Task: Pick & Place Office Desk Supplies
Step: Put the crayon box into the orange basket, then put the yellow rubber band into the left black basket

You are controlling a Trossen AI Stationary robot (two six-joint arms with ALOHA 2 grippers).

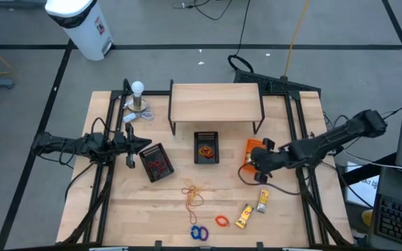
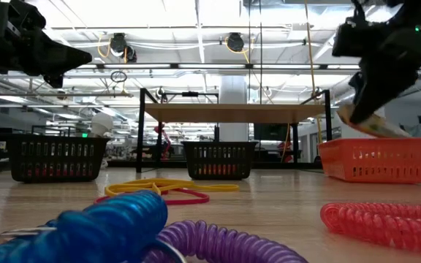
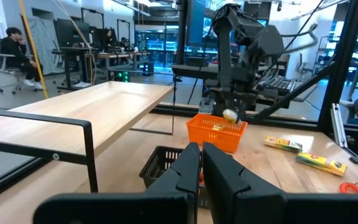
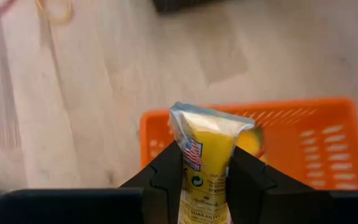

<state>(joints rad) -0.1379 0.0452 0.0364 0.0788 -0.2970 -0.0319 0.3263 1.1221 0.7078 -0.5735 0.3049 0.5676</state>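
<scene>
My right gripper (image 1: 259, 160) hangs over the orange bin (image 1: 251, 148), shut on a yellow packet (image 4: 207, 149). In the low view the packet (image 2: 371, 126) hangs just above the bin's rim (image 2: 375, 150). Two more yellow packets (image 1: 243, 216) (image 1: 262, 201) lie flat on the table near its near edge. Loose tan and red rubber bands (image 1: 194, 194), an orange ring (image 1: 221, 221) and a blue ring (image 1: 199, 233) also lie there. My left gripper (image 1: 144, 144) is shut and holds nothing, raised beside the left black mesh bin (image 1: 157, 162). My right gripper pinches the yellow packet between its two fingers across the packet's width (image 4: 197, 171). The fingers come from above, pointing down. The packet's crimped end (image 4: 207, 121) sticks out past the fingertips. It is lifted clear and hangs tilted over the orange bin.
A second black mesh bin (image 1: 206, 148) stands at the table's middle, in front of a wooden shelf on black legs (image 1: 215, 102). A white bulb-shaped object (image 1: 138, 97) stands at the far left. Bare wood lies between the bins and the scattered items.
</scene>
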